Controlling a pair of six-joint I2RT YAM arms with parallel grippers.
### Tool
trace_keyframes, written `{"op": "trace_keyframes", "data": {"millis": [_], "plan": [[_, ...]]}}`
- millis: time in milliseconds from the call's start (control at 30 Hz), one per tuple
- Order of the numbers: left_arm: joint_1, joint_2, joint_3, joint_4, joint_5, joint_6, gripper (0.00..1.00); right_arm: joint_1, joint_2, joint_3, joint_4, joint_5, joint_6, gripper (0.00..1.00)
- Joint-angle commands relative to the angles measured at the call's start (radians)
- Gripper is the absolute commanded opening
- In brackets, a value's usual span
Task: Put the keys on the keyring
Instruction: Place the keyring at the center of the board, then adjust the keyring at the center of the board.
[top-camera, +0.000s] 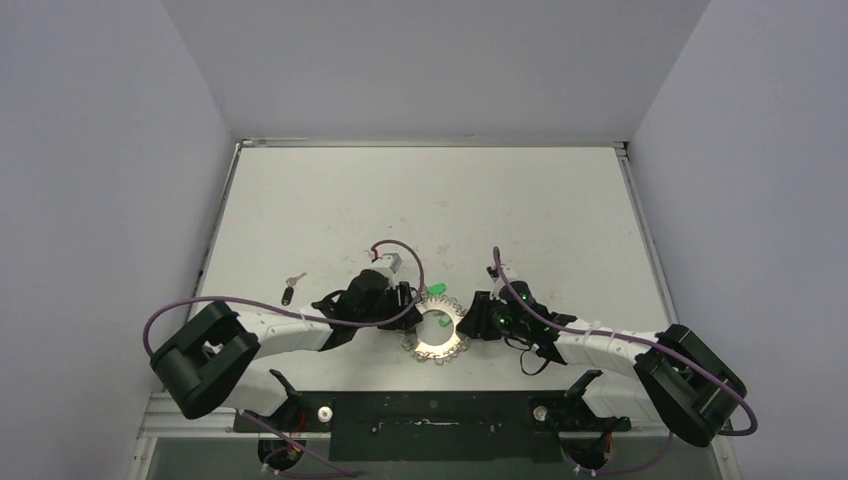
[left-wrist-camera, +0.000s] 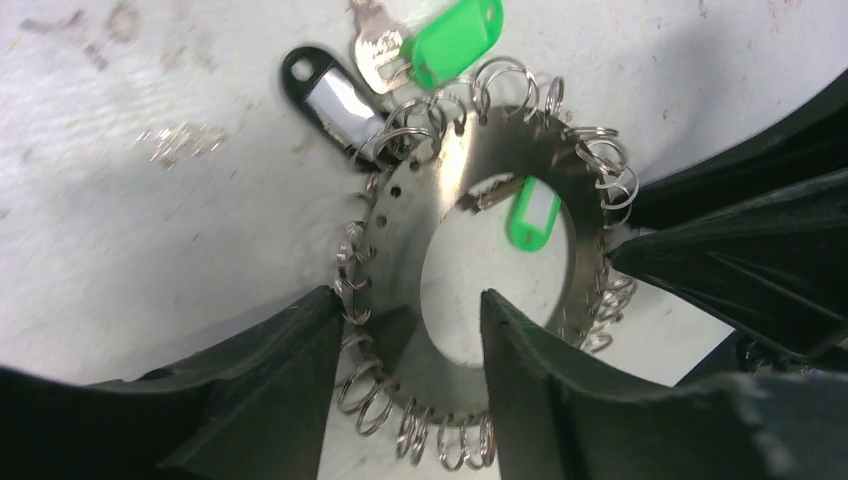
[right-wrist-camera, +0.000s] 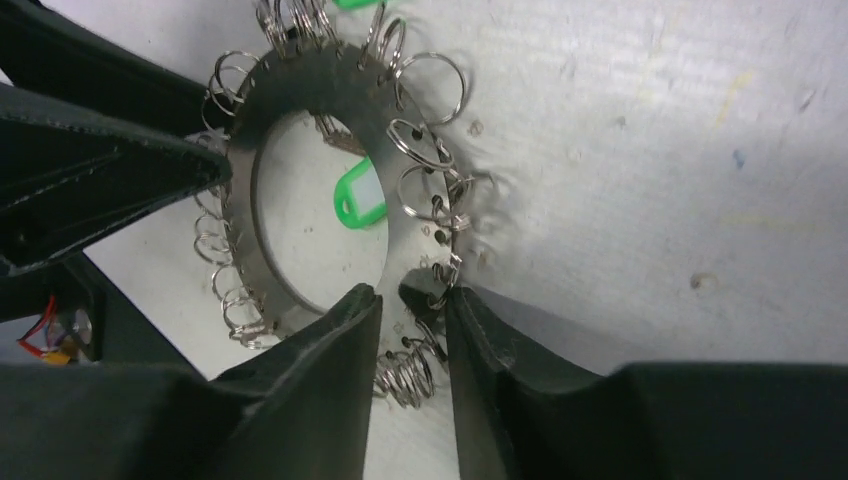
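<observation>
Pinches keyring (right-wrist-camera: 245, 190) rim in right tool (right-wrist-camera: 410, 292), nearly closed; straddles its band with left tool (left-wrist-camera: 408, 298), spread wide. From wrists and overhead: green-tagged key (left-wrist-camera: 530, 215) inside its hollow. From wrists only: black tag (left-wrist-camera: 330, 95) against its rim. From overhead only: black-headed key (top-camera: 288, 294) on counter (top-camera: 420, 200), well left.

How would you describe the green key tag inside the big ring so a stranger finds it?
Near the front edge of the white table lies the keyring, a flat metal disc fringed with split rings. In its hollow centre sits a green key tag with a white window. The other green tag lies outside the rim beside a black tag.
</observation>
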Motion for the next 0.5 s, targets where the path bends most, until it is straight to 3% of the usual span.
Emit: {"op": "trace_keyframes", "data": {"millis": [0, 100, 200, 333, 400, 467], "plan": [[0.003, 0.147, 0.099, 0.024, 0.055, 0.109, 0.47, -0.004, -0.027, -0.034, 0.033, -0.052, 0.050, 0.23], [0.004, 0.220, 0.176, -0.009, 0.046, 0.160, 0.46, 0.001, -0.103, -0.057, -0.025, -0.047, 0.077, 0.14], [0.002, 0.240, 0.216, -0.043, 0.006, 0.202, 0.55, 0.007, -0.219, -0.066, -0.127, -0.026, 0.092, 0.17], [-0.005, 0.171, 0.204, -0.088, -0.092, 0.224, 0.63, 0.006, -0.384, -0.025, -0.359, 0.065, 0.050, 0.37], [-0.004, 0.112, 0.168, -0.107, -0.128, 0.199, 0.68, 0.005, -0.435, -0.002, -0.443, 0.106, 0.027, 0.54], [0.001, 0.034, 0.134, -0.130, -0.152, 0.163, 0.73, 0.001, -0.454, 0.016, -0.476, 0.130, 0.006, 0.62]]}}
